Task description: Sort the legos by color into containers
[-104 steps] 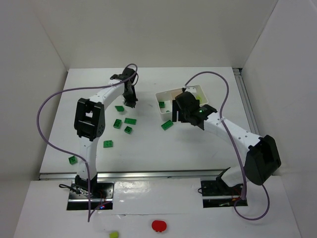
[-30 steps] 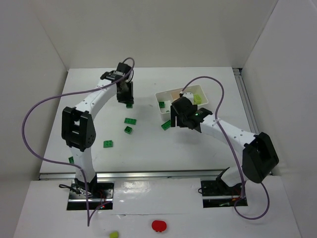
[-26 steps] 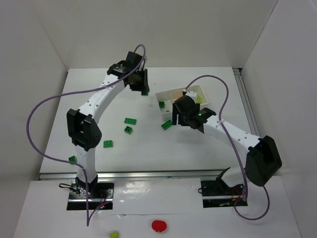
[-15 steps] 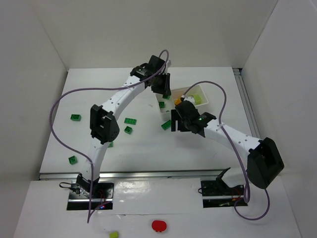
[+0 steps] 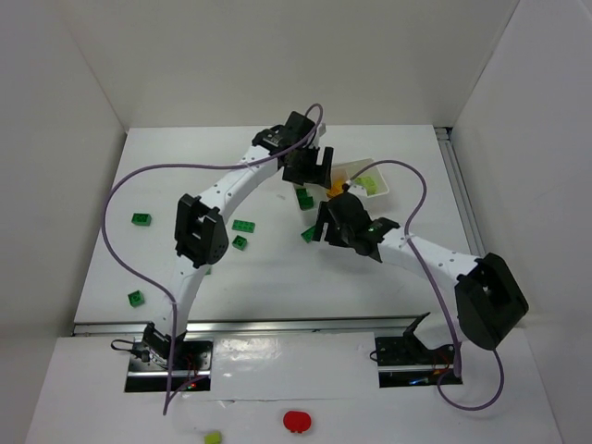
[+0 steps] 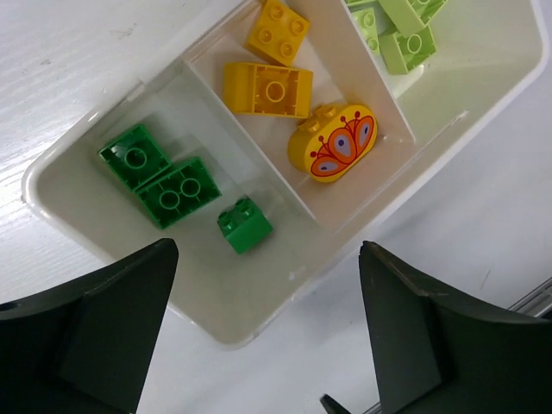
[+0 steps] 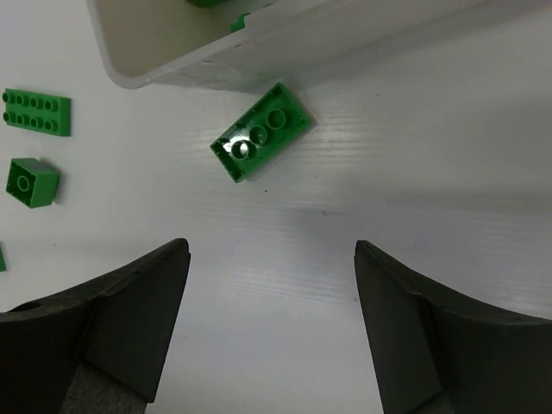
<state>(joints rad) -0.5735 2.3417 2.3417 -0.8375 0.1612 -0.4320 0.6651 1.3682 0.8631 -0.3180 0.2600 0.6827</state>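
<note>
The left claw (image 6: 267, 289) hangs wide open and empty above the shallow white plastic three-compartment tray (image 6: 95, 216). Its 8 o'clock compartment holds three dark green studded bricks (image 6: 177, 191), the middle one orange bricks (image 6: 267, 88), the 2 o'clock one pale yellow-green bricks (image 6: 405, 43). The right claw (image 7: 267, 259) gapes empty, with a loose dark green brick (image 7: 261, 131) at its 12 o'clock on the white table (image 7: 388, 172), just beside the tray wall

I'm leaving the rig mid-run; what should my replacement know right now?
Left gripper: jaws open, empty, above the tray.
Right gripper: jaws open, empty, over a green brick beside the tray.
Done: three green bricks in one end compartment, orange pieces in the middle, pale green bricks at the other end.
To do: that brick and the other green bricks loose on the table.
</note>
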